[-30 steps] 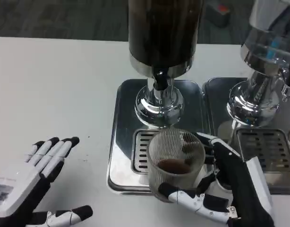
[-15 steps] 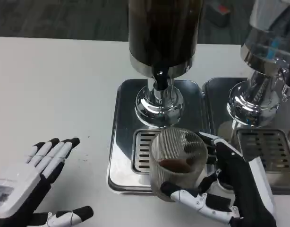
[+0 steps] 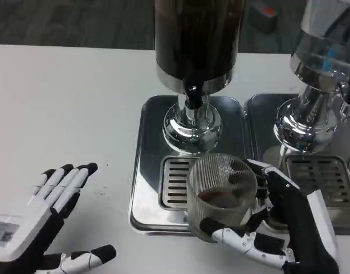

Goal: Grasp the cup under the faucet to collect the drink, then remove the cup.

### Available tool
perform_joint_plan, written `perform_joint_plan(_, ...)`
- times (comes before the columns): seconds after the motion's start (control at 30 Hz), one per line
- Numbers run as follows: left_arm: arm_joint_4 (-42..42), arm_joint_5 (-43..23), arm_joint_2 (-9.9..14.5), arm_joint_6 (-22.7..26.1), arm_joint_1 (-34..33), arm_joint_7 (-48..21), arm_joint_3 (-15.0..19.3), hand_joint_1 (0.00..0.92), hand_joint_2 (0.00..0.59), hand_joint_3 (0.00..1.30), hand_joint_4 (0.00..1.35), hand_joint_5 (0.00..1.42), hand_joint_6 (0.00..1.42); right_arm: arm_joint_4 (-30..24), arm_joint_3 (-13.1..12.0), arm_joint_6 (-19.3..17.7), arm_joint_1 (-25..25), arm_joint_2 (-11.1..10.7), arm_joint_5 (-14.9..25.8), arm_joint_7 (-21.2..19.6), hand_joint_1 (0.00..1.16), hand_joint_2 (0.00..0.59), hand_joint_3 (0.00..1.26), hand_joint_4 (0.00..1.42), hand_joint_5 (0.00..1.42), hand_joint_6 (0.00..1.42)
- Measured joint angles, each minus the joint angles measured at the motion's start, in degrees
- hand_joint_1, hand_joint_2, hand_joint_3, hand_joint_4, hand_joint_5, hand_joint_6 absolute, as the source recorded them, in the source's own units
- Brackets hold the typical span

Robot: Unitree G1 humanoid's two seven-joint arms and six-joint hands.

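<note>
A clear ribbed cup with a little dark drink in its bottom stands over the front right part of the drip grille, in front of the dark dispenser's black faucet. My right hand grips the cup from the right, thumb across its base and fingers behind it. Low on the left, my left hand is held just above the white table with its fingers spread, holding nothing.
The dark drink dispenser stands on a steel tray. A second dispenser with a chrome base stands on its own tray at the right. Bare white table stretches to the left.
My right hand has carried the cup only very slightly to the right. The left hand has hardly moved.
</note>
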Motion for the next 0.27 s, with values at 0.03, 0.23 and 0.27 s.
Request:
perform_joint_plan(0.03,0.0,0.0,0.0,0.0,-0.1,0.0,0.0,0.000,0.115,0.00,0.00,0.00,0.00,0.0,-0.1,0.0,0.0,0.0,0.0,0.0,0.92,0.231,0.41,0.57,0.64,0.94)
perform_joint_plan(0.23,0.0,0.0,0.0,0.0,-0.4,0.0,-0.2,0.000,0.115,0.00,0.00,0.00,0.00,0.0,-0.1,0.0,0.1,0.0,0.0,0.0,0.92,0.233,0.40,0.57,0.64,0.94)
perform_joint_plan(0.27,0.0,0.0,0.0,0.0,-0.4,0.0,-0.2,0.000,0.115,0.00,0.00,0.00,0.00,0.0,-0.1,0.0,0.1,0.0,0.0,0.0,0.91,0.234,0.40,0.57,0.64,0.94)
